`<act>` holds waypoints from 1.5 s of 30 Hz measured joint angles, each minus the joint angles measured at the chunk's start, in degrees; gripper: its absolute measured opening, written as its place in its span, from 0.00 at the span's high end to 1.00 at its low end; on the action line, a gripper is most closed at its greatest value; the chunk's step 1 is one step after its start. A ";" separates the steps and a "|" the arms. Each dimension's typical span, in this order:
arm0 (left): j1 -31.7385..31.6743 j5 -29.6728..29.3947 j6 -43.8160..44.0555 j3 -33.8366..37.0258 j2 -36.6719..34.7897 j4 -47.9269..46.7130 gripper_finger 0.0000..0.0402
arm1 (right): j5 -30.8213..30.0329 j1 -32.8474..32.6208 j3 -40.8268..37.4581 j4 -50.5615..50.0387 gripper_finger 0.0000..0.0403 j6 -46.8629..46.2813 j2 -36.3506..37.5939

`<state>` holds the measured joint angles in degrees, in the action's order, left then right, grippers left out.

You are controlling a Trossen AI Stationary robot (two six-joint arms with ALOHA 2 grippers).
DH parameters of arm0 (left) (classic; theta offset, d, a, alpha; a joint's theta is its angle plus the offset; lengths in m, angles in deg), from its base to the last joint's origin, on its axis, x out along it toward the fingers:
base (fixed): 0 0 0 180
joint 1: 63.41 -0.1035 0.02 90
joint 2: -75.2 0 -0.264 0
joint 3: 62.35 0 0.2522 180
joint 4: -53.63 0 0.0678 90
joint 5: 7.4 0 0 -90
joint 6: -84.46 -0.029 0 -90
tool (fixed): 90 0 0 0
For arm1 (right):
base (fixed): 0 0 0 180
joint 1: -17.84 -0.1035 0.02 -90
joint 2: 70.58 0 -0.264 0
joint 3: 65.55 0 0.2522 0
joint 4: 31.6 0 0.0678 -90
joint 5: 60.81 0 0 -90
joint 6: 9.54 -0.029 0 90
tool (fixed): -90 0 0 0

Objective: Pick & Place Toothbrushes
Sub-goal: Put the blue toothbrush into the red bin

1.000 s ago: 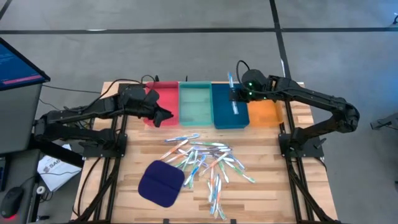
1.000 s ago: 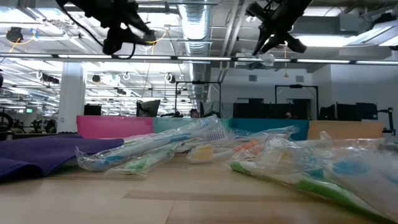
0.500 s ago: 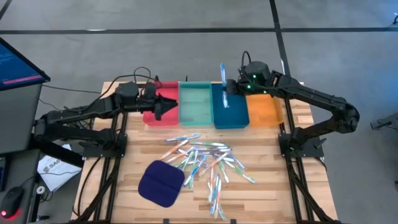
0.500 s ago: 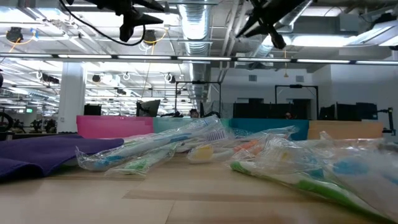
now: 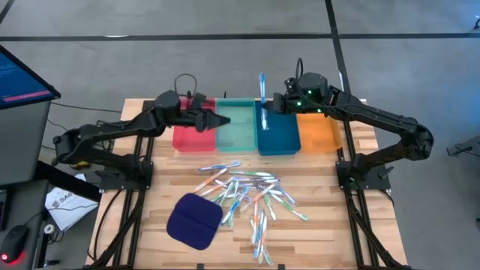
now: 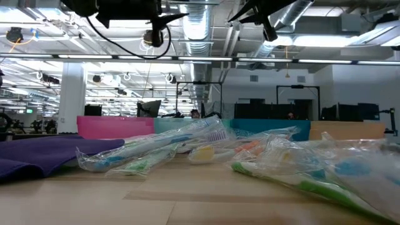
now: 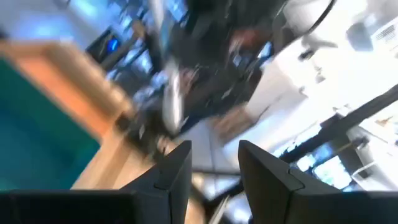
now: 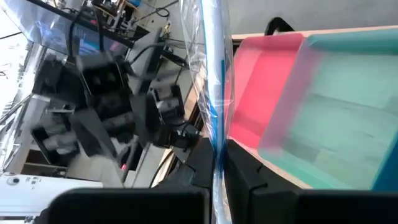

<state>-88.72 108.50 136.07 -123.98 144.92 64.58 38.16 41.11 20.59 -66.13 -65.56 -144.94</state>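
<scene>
My right gripper (image 5: 271, 105) hangs over the seam between the teal tray (image 5: 235, 127) and the blue tray (image 5: 279, 139), shut on one wrapped toothbrush (image 5: 262, 85) with a blue stripe. My left gripper (image 5: 223, 120) is open and empty, pointing toward the table's right over the red tray (image 5: 189, 135) and the edge of the teal one. A short gap separates it from the held toothbrush. The other toothbrushes (image 5: 247, 196) lie in a loose, crossed pile on the wood nearer the table's near edge. My right gripper pinches the wrapped toothbrush between its two fingers (image 8: 239, 168), which lie across the stick. The long free part (image 8: 208, 74), in crinkled clear wrap, sticks out crosswise to the fingers. It is lifted clear of the trays.
An orange tray (image 5: 321, 136) ends the row of trays at the right. A dark blue cloth pad (image 5: 193, 221) lies left of the pile. Bare wood shows between trays and pile. A monitor (image 5: 22, 79) stands off the table's left.
My right gripper has carried the toothbrush from over the blue tray toward the table's left, rising as it went. My left gripper has swung from over the red tray toward the right and risen too, so the two grippers have closed in on each other.
</scene>
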 joint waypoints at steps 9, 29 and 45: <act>-4.75 5.63 11.71 -0.01 6.58 10.83 0.61 | 4.93 -1.72 0.04 7.44 0.98 -1.52 -2.76; -8.93 2.61 11.25 -0.01 10.77 19.81 0.46 | 9.11 -2.59 -0.02 14.51 0.97 -4.43 -7.49; -8.10 -1.38 7.13 -0.01 11.66 16.59 0.46 | 8.92 -2.59 0.00 19.24 0.97 -5.47 -13.24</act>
<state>-96.82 107.12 143.21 -123.99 156.58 81.17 47.08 38.53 20.59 -46.88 -71.03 -158.19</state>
